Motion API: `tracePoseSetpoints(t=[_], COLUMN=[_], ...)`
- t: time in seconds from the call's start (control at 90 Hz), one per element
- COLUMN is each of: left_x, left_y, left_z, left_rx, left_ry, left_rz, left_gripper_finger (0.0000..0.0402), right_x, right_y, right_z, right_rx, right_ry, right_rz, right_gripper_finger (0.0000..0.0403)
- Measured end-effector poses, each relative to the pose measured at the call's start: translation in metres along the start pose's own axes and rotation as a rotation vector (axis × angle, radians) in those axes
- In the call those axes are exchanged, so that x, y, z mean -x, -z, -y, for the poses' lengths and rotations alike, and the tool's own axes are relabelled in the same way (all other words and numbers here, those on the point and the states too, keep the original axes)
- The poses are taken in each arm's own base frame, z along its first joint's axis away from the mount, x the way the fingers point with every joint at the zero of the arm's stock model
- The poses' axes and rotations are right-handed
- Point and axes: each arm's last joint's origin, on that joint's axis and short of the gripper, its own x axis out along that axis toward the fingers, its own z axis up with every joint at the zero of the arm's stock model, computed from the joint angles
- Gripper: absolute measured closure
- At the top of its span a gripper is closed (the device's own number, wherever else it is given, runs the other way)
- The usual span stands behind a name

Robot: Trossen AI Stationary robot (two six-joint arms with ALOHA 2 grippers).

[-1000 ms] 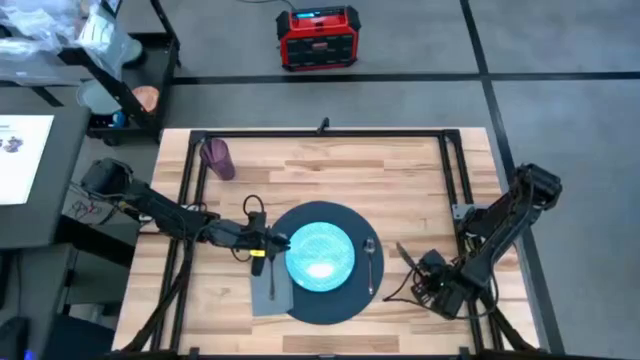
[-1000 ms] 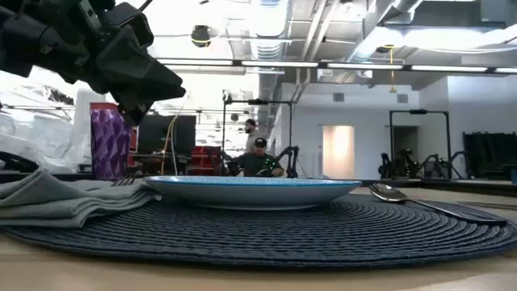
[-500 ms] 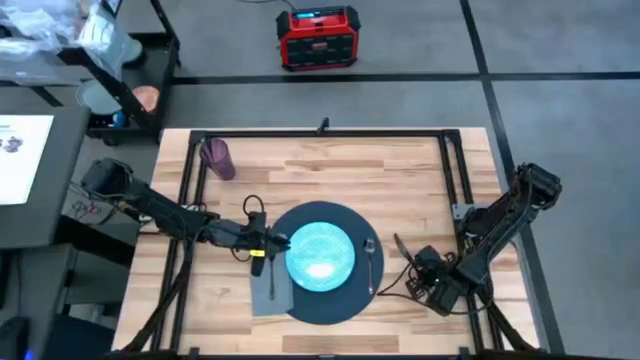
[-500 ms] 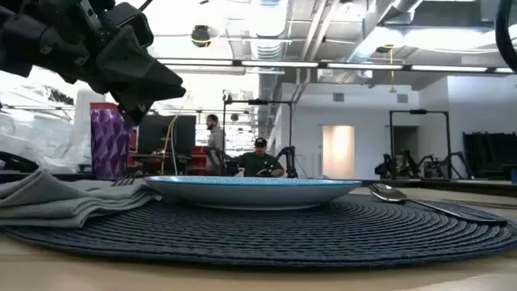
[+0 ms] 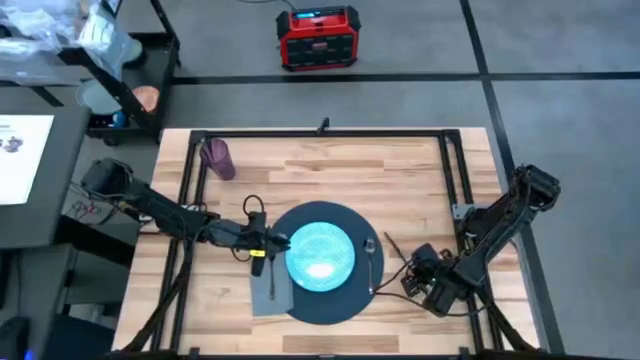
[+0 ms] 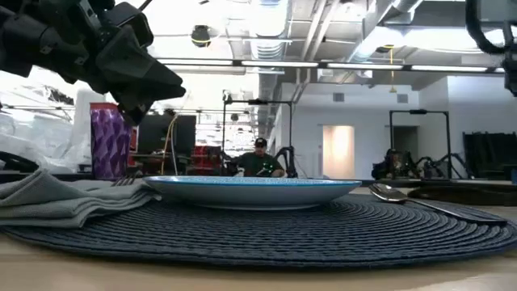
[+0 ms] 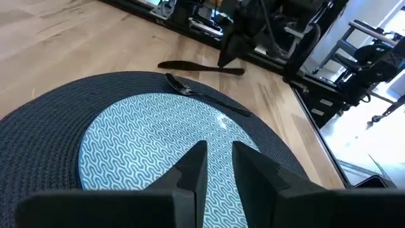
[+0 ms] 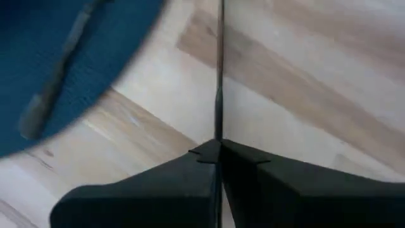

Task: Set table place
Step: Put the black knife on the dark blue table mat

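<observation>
The place (image 5: 322,262) is laid at lower centre of the tabletop (image 5: 400,185), plate (image 5: 320,255) and spoon (image 5: 370,262) on it; a knife (image 5: 396,257) is clamped in the right end effector (image 5: 413,274) just right; the left end effector (image 5: 268,242) is held nearly together at the plate's left

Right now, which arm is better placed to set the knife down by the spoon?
Right. The right gripper already holds the knife just off the mat edge, beside the spoon. The left gripper is across the plate, over the napkin.

Light blue zigzag-patterned plate (image 5: 320,257) on navy-black woven mat (image 5: 325,300); purple cup (image 5: 218,158).
</observation>
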Motion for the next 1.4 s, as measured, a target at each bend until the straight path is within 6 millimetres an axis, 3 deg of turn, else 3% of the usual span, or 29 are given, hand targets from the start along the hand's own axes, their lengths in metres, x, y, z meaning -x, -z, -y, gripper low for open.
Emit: tracePoseSetpoints(t=[0.411, 0.6, 0.789, 1.056, 1.4], left_x=[0.000, 0.000, 0.000, 0.000, 0.000], left_y=[0.000, 0.000, 0.000, 0.000, 0.000], left_z=[0.000, 0.000, 0.000, 0.000, 0.000], left_rx=[0.000, 0.000, -0.005, -0.005, -0.005], left_ry=[0.000, 0.000, 0.000, 0.000, 0.000], left_rz=[0.000, 0.000, 0.000, 0.000, 0.000], left_gripper_finger=[0.0345, 0.0345, 0.0345, 0.0345, 0.0345], right_x=[0.006, 0.006, 0.010, 0.013, 0.006], right_y=[-0.005, -0.002, 0.010, 0.017, 0.019], right_z=[-0.007, -0.005, -0.002, -0.003, 0.000], right_rx=[0.013, 0.017, 0.023, 0.000, -0.003], right_ry=[-0.018, 0.034, 0.077, 0.045, 0.015], right_rz=[0.057, -0.075, -0.245, -0.271, -0.270], right_gripper_finger=[0.0402, 0.0398, 0.0347, 0.0270, 0.0244])
